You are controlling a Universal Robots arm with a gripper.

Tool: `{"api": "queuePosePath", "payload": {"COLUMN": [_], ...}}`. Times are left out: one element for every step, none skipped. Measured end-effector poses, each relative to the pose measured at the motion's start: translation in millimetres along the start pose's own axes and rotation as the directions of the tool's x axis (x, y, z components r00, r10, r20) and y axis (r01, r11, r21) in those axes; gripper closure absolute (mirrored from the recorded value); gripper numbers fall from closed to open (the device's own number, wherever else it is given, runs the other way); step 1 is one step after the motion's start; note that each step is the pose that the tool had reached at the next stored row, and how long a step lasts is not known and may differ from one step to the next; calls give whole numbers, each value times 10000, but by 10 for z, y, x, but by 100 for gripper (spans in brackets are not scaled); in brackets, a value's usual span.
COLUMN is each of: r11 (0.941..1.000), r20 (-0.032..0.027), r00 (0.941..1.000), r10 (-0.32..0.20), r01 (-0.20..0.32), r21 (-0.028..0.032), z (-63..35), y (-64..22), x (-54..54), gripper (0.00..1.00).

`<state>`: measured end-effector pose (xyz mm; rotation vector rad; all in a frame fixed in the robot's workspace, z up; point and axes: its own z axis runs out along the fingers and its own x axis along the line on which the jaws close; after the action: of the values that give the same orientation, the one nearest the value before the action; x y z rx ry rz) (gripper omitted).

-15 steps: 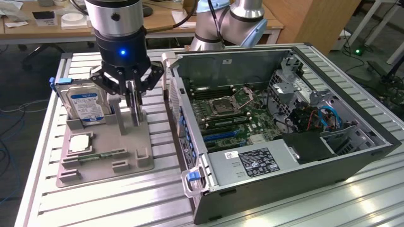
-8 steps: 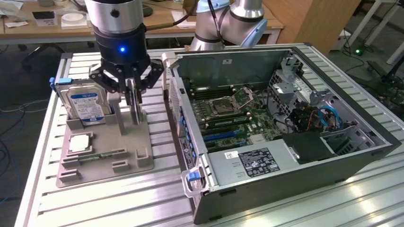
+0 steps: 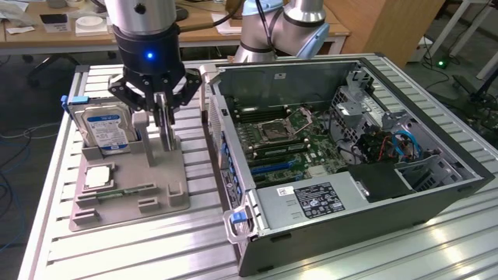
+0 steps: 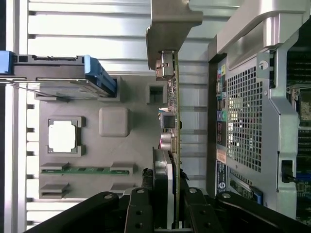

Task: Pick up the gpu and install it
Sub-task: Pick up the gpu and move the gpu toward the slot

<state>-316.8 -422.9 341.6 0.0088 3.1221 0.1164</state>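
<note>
Black-faced gpu (image 3: 165, 129) stands on end directly beneath the gripper (image 3: 162, 111), which clamps its top; computer case (image 3: 350, 224) sits at the exterior view's right.

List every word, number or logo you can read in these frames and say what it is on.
None reads legibly.
On the hard drive, blue label: print too small.
Black power supply label inside the computer case: white print, unreadable.
Small white sticker beside it: blurred.
On the rear panel, strip sticker: unreadable.
</note>
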Motion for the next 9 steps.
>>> {"api": "queuePosePath", "payload": {"r11": [10000,10000,10000,10000,10000,10000,10000,10000,10000], "r20": [0,0,0,0,0,0,0,0,-1], "r00": [10000,10000,10000,10000,10000,10000,10000,10000,10000], "r10": [-1,-1,0,0,0,0,0,0,0], "r01": [1,1,0,0,0,0,0,0,0], "r21": [0,0,0,0,0,0,0,0,0], "z": [-8,-17,-25,-32,-40,-47,-54,-61,-69], "y": [0,1,2,2,3,3,4,4,5], "x": [0,0,0,0,-1,-1,-1,-1,-1], "gripper": [71,71,71,71,71,71,71,71,71]}}
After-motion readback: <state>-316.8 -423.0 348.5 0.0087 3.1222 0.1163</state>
